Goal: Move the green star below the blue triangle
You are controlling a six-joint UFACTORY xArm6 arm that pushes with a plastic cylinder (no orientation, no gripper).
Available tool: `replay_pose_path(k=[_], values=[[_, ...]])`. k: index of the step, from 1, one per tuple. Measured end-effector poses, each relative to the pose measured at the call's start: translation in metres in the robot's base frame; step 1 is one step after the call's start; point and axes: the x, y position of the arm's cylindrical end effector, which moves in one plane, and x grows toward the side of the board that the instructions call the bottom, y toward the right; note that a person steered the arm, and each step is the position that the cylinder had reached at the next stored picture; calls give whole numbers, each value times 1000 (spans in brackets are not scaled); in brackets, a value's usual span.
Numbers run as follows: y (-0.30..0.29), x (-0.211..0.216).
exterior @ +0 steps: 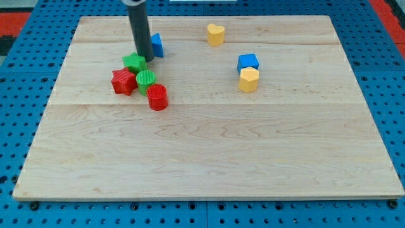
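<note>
My tip (145, 57) is resting on the surface (209, 152) at the far edge of the green star (133, 62), touching or just beside it, with the blue triangle (156, 45) just right of the rod. The tool is a bare rod, so nothing is spreading or pinching. Near the star a red star (123, 82), green cylinder (146, 79) and red cylinder (157, 97) are crowding together. Further right are sitting a yellow heart (216, 34), a blue cube (248, 62) and a yellow block (249, 80). The star is looking light, rigid and slippery on wood; pushing on a flat between points should be limiting spin
</note>
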Motion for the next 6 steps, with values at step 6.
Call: replay_pose_path(k=[6], values=[[-47,41]])
